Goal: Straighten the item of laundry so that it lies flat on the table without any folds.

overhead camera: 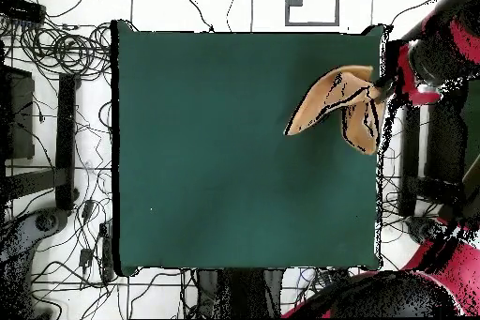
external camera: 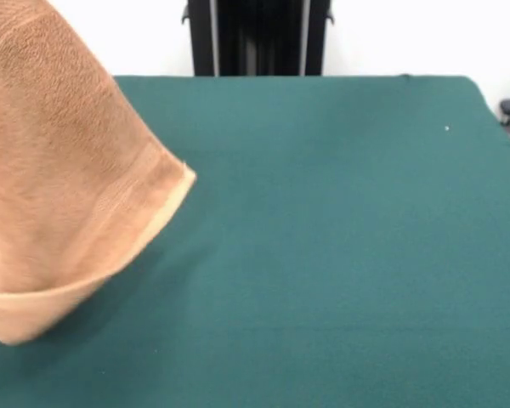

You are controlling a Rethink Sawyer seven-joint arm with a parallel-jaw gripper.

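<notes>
The tan-orange terry towel (external camera: 59,170) hangs in the air over the table's left side in the front view. Its lower edge curls just above the dark green table (external camera: 323,238). A woven band shows near its lower edge. In the overhead view the towel (overhead camera: 328,100) hangs folded and draped at the table's (overhead camera: 225,166) upper right. One end is gathered at my gripper (overhead camera: 382,83), which is shut on it by the table's right edge. The gripper is out of the front view.
The red and black arm (overhead camera: 436,49) reaches in from the right in the overhead view. The pedestal (external camera: 259,38) stands behind the table's far edge. Cables (overhead camera: 66,53) lie on the floor to the left of the table.
</notes>
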